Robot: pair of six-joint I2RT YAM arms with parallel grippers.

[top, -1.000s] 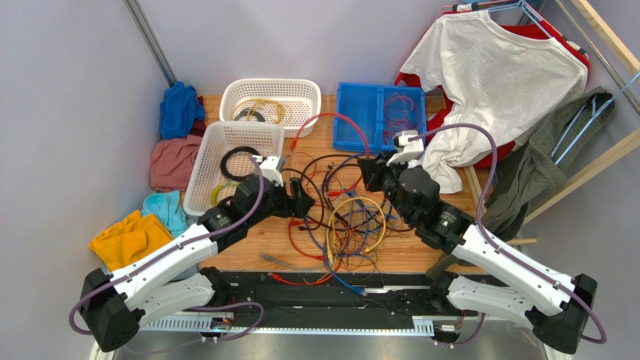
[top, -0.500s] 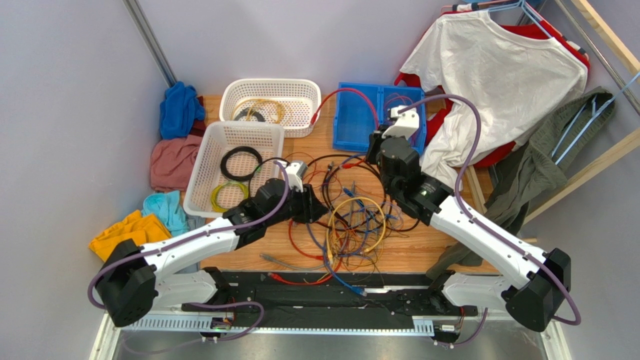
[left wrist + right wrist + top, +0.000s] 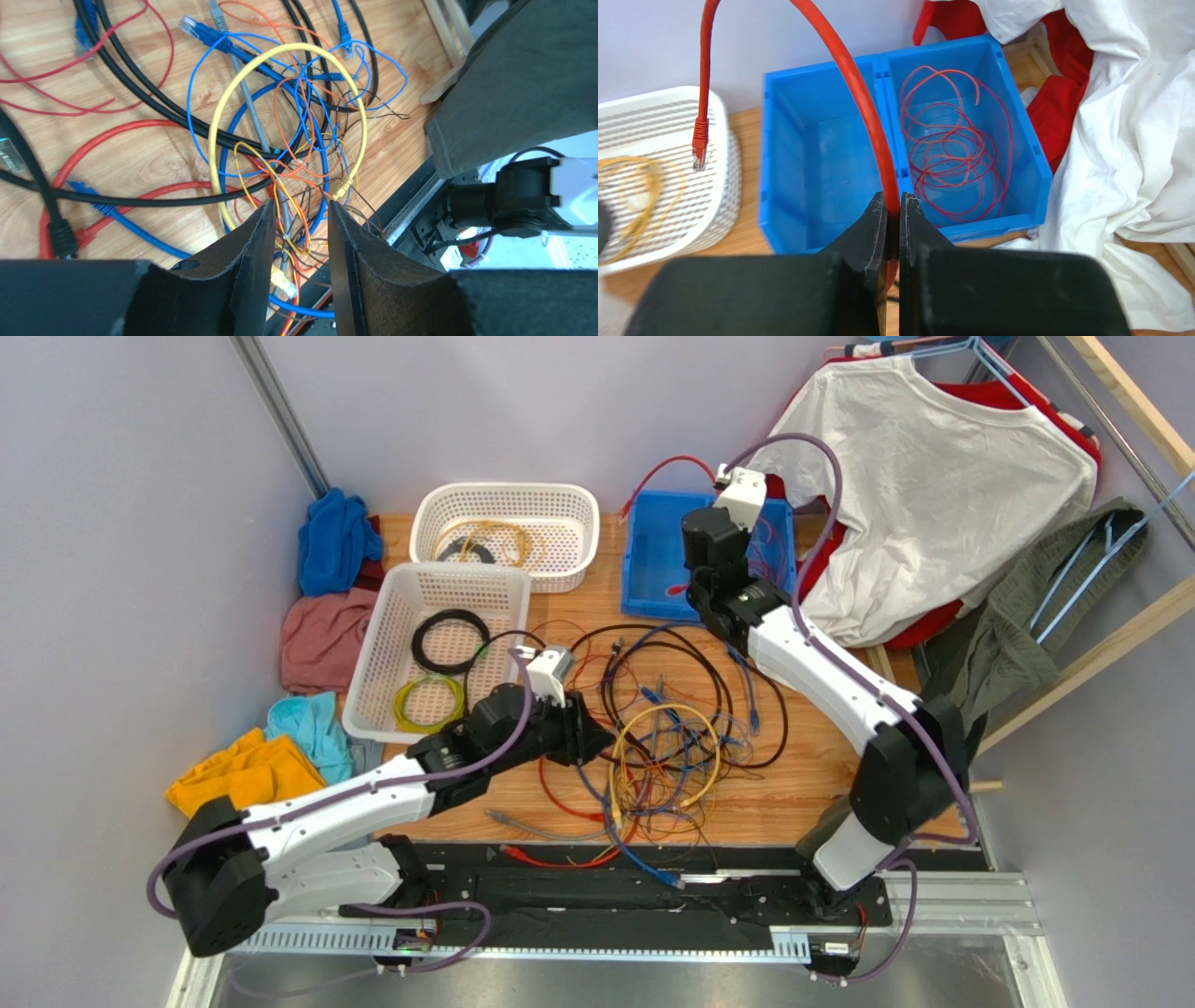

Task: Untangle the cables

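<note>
Arching up from between the fingertips, a thick red cable [image 3: 868,105] is being pinched by the right gripper [image 3: 892,199], whose jaws are being pressed tight on it above the blue bin [image 3: 808,161], at about one o'clock from the table's middle. The cable's red plug [image 3: 700,143] is being dangled at ten o'clock from that gripper, in front of a white basket [image 3: 717,189] in the wrist view. A coil of thin red wire [image 3: 955,154] is being kept in one compartment of the bin (the one toward three o'clock in the wrist view). The cables [image 3: 659,735] are being left in a tangle at the middle of the wooden table [image 3: 800,805], with red, black, blue, orange and yellow strands crossing one another. The left gripper [image 3: 295,217] is being held over the tangle's nine o'clock side with its jaws partly apart. Thin yellow and orange wires are being seen in the gap, but they are being left on the table below, not gripped.
</note>
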